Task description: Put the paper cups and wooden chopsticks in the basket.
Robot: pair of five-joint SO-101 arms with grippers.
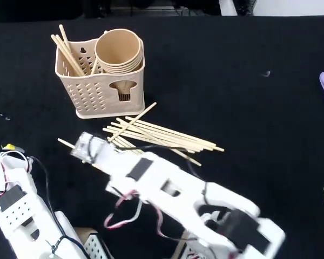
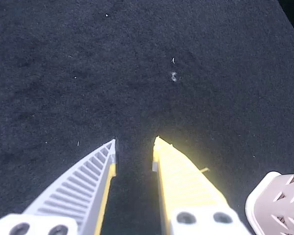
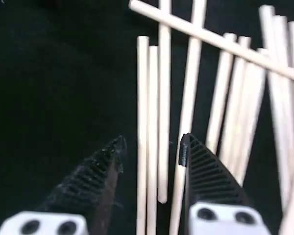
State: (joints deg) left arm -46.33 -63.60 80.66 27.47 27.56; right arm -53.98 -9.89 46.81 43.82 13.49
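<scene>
Right fingers [image 3: 206, 171] parted over loose chopsticks [image 3: 164, 98] on desk [image 3: 49, 73], nothing clamped. Left fingers [image 2: 181, 181] slightly open, empty, above desk. Cups [image 1: 119, 48] sit in basket [image 1: 100, 91] with several chopsticks.

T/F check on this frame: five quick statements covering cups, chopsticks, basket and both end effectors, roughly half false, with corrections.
1. The paper cups sit stacked inside the basket. True.
2. Every chopstick is already in the basket. False: loose chopsticks lie on the black cloth in front of it.
3. The right end effector is open, with loose chopsticks between its fingers. True.
4. The left end effector grips a chopstick. False: it is open and holds nothing, over bare black cloth.
5. The basket lies tipped on its side. False: it stands upright.
</scene>
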